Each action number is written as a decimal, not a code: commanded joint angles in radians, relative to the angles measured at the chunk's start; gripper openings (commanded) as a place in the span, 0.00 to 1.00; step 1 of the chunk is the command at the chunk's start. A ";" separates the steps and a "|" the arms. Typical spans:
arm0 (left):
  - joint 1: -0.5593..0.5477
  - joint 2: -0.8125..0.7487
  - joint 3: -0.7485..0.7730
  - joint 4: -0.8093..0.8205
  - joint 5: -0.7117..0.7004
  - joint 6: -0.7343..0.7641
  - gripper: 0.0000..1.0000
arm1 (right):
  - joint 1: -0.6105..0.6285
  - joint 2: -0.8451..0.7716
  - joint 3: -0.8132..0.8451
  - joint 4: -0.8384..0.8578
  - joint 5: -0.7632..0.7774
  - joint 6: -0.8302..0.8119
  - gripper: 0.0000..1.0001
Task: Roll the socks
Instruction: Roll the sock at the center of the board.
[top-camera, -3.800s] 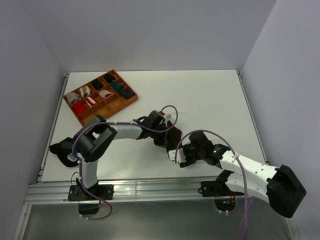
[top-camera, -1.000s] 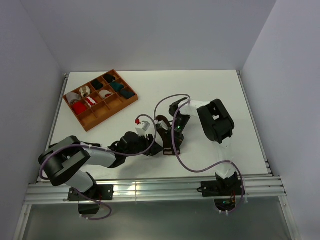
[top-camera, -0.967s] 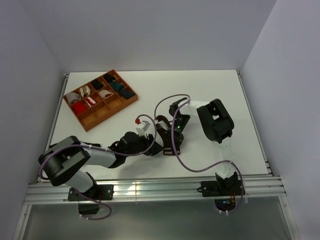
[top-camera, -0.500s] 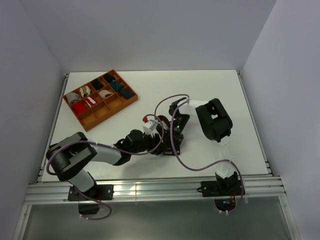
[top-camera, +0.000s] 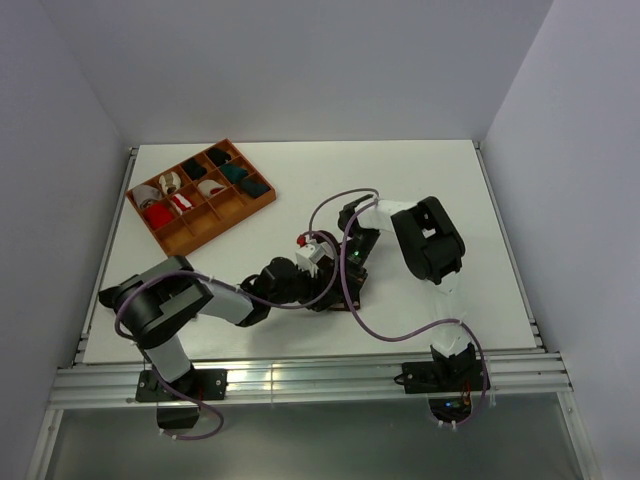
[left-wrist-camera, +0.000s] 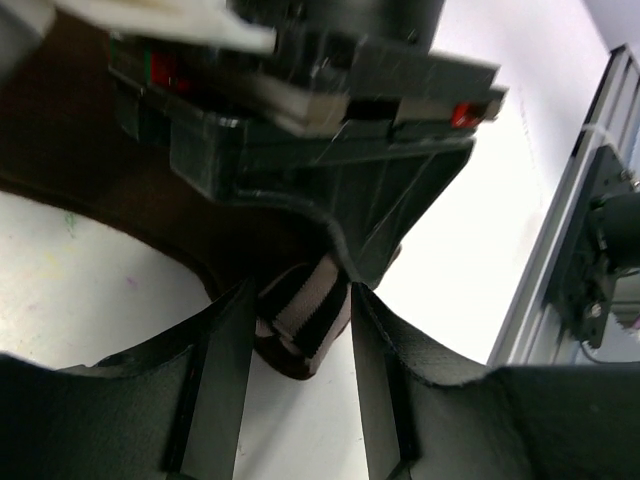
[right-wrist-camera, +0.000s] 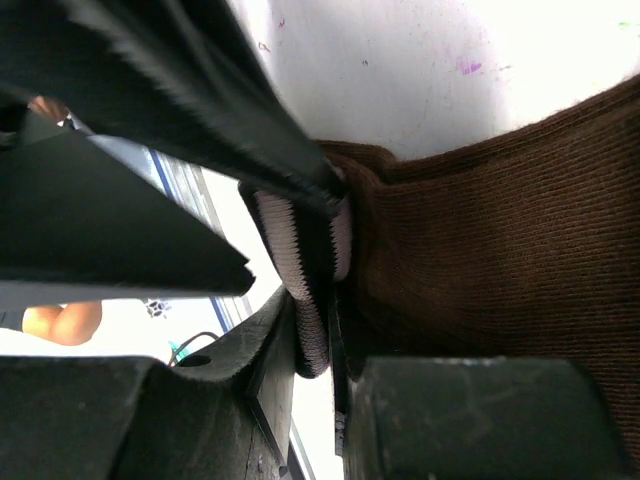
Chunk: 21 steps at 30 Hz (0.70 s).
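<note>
Two changes are seen against the earlier top views. The right claw (top-camera: 349, 258) has been swung from the 5 o'clock corner of the table (top-camera: 420, 190) round to the far side, so that the socks (top-camera: 345, 292) are now reached from 1 o'clock. The left claw (top-camera: 322, 272) has been pulled back and, over the last second, pushed in again, low, from 8 o'clock. Both claws are thereby brought together at one spot, just 5 o'clock of the table's centre and well apart from the tray (top-camera: 222, 229) at 10 o'clock.

For the task this is judged to be a handover at the cuff (left-wrist-camera: 300, 322): the striped end is being offered by one claw and taken by the other, so that the roll can be begun or carried on from that end. How much of the socks is already rolled cannot be told.

In the left wrist view the left claw is held partly open, with the cuff bracketed closely between its fingers (left-wrist-camera: 232, 360). No clamping is seen, and contact cannot be settled. In the right wrist view the right claw is drawn nearly together, and the cuff's edge appears to be pinched in it, with the brown fabric spread flat towards 3 o'clock.
</note>
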 joint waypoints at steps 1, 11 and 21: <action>-0.004 0.030 0.024 0.029 0.040 0.042 0.47 | -0.005 0.039 0.023 0.036 0.060 -0.021 0.21; 0.002 0.104 0.044 0.029 0.073 0.028 0.39 | -0.010 0.042 0.027 0.039 0.083 -0.005 0.21; 0.002 0.122 0.090 -0.176 0.041 -0.025 0.00 | -0.011 -0.124 -0.085 0.239 0.138 0.107 0.44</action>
